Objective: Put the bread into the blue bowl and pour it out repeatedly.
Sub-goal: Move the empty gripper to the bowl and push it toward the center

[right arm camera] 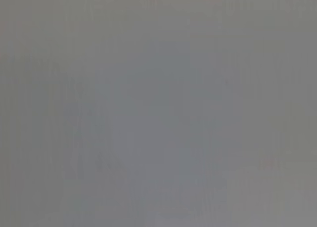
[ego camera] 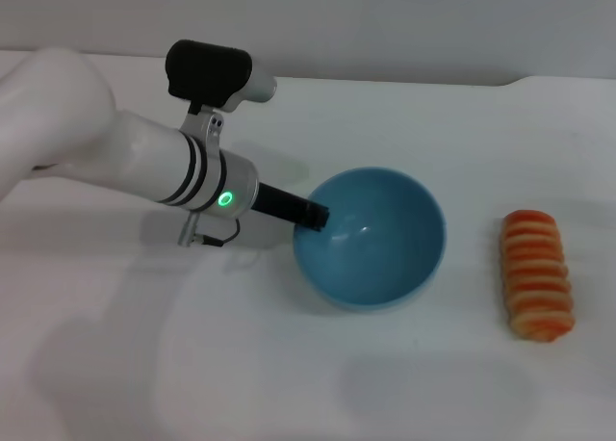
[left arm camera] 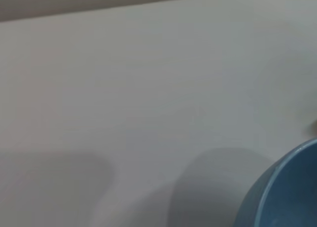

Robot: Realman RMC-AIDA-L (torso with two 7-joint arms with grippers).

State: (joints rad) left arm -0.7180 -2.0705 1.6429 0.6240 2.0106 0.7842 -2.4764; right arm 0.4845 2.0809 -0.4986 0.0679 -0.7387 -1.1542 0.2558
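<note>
The blue bowl [ego camera: 375,244] stands at the table's middle with nothing inside it; its wall [left arm camera: 285,195] also shows in the left wrist view. My left gripper [ego camera: 313,217] reaches in from the left and is shut at the bowl's left rim, with its black tip dipping inside. The bread [ego camera: 537,274], a ridged loaf with orange and cream stripes, lies on the table to the right of the bowl, a short gap away, pointing toward and away from me. My right arm is out of view, and its wrist view is a plain grey blur.
The white table [ego camera: 192,364] runs all round the bowl and bread. Its far edge [ego camera: 404,80] meets a grey wall at the back. My left arm's white forearm [ego camera: 144,162] crosses the table's left part.
</note>
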